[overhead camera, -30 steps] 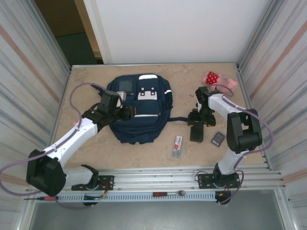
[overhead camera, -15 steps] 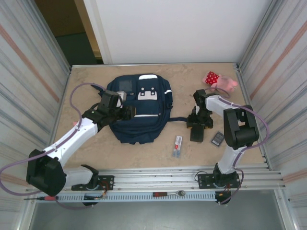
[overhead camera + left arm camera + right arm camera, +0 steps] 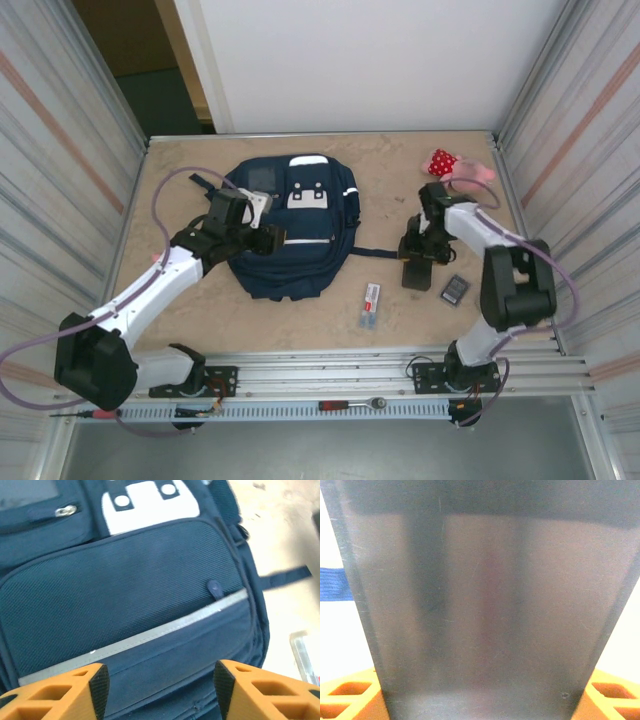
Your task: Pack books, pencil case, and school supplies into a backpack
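Observation:
The navy backpack (image 3: 300, 250) lies flat at the table's centre-left, its front pocket and pale stripe (image 3: 150, 635) facing up. My left gripper (image 3: 268, 238) hovers open just over that front pocket, its orange fingers (image 3: 60, 695) wide apart with only fabric between them. The long black pencil case (image 3: 414, 274) lies right of the backpack; its flat dark face (image 3: 485, 605) sits between the fingers of my right gripper (image 3: 415, 252), which is shut on its sides. The dark grey calculator (image 3: 455, 290) and the narrow white pack (image 3: 370, 303) lie on the table. The book is hidden.
A pink plush toy (image 3: 462, 166) sits at the back right corner. A backpack strap (image 3: 372, 250) trails toward the pencil case and shows blue (image 3: 332, 585) beside it. Corrugated walls close in left and right; a rail (image 3: 330, 385) runs along the near edge.
My right wrist swung a little to the right and the pencil case shifted slightly with it. The left gripper edged a bit over the backpack's front.

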Controlling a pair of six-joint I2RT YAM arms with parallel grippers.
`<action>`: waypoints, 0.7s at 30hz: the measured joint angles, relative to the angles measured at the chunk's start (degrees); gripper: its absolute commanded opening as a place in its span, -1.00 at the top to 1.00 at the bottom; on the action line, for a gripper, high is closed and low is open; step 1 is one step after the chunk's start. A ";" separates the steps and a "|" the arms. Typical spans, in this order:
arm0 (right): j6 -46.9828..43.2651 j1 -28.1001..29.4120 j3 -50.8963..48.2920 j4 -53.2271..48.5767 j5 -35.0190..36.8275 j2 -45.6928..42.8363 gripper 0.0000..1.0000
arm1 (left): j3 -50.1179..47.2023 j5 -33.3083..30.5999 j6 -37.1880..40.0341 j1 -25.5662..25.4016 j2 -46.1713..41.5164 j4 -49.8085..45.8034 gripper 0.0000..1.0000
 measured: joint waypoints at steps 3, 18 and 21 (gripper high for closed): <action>1.33 -3.87 -0.20 1.05 -5.16 -10.21 -0.08 | 1.44 5.97 12.55 -0.20 0.04 -1.84 -0.31; 8.70 -4.87 -9.20 5.55 -19.80 -23.52 -0.10 | 10.54 11.72 55.36 -2.69 21.44 -7.85 -0.59; 8.68 -4.46 -9.18 5.51 -20.00 -23.52 -0.10 | 11.87 12.96 58.42 -0.90 23.34 -7.19 -0.58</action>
